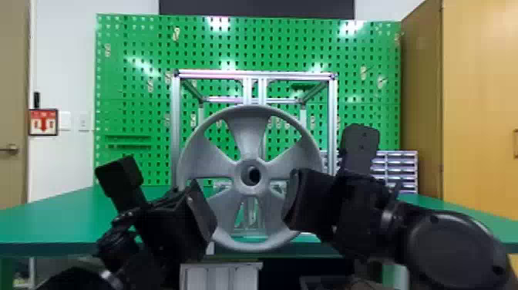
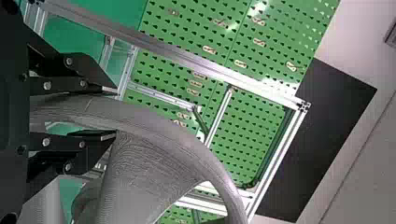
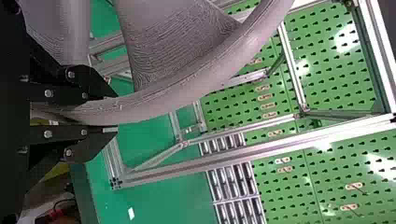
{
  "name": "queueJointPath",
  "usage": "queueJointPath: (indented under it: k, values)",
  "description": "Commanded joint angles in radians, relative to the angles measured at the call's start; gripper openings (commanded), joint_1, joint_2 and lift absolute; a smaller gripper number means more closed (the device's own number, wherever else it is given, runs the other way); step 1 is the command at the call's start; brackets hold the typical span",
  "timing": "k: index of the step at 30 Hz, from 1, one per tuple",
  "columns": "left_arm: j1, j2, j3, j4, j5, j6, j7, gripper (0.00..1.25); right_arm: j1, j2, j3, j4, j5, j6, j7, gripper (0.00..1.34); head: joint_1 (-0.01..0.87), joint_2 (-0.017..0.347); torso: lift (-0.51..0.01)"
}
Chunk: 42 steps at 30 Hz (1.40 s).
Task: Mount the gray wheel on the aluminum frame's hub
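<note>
Gray five-spoked wheel (image 1: 250,135) upright, open face toward the head camera, round bore at its center. Held between the two arms, in front of the silver aluminum-profile frame (image 1: 175,115). Cannot tell whether wheel and frame touch.

Left gripper (image 1: 202,214), black, at the wheel's left side, below the level of the bore. Left wrist view: its two flat black fingers (image 2: 95,143) are closed on the rim, one on each side of it.

Right gripper (image 1: 298,202), black, at the wheel's right side, also below bore level. Right wrist view: its fingers (image 3: 95,139) likewise clamp the rim between them.

Frame stands upright on the green tabletop (image 1: 46,216); a lower corner of it lies near the table's front edge in the right wrist view. Two upright profiles run down from the middle of its top bar, behind the wheel. In the head view the wheel's lowest rim overlaps the table's front edge.

Green perforated pegboard (image 1: 131,85) behind the frame. Rack of small drawers (image 1: 397,166) toward the table's rear right. Tan wooden cabinet (image 1: 478,96) beyond, on the right. Red-and-white sign (image 1: 43,122) on the wall, left.
</note>
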Motion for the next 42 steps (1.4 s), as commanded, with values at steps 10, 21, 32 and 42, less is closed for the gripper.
queueJointPath:
  k: [10, 21, 32, 42]
  values:
    - [-0.020, -0.010, -0.003, 0.032, -0.034, -0.001, 0.001, 0.37, -0.038, 0.001, -0.003, 0.046, 0.007, 0.001, 0.003, 0.16, -0.005, 0.006, -0.499]
    - [-0.042, -0.015, -0.008, 0.064, -0.049, -0.004, 0.026, 0.37, -0.055, 0.001, -0.009, 0.067, 0.023, 0.001, 0.002, 0.16, -0.005, 0.006, -0.499]
    - [-0.065, -0.023, -0.020, 0.086, -0.054, -0.007, 0.028, 0.38, -0.073, 0.001, -0.006, 0.083, 0.032, 0.001, 0.002, 0.16, -0.005, 0.006, -0.499]
    - [-0.077, -0.033, -0.021, 0.109, -0.065, -0.007, 0.031, 0.38, -0.095, 0.001, -0.002, 0.112, 0.032, 0.007, 0.002, 0.16, -0.005, 0.006, -0.499]
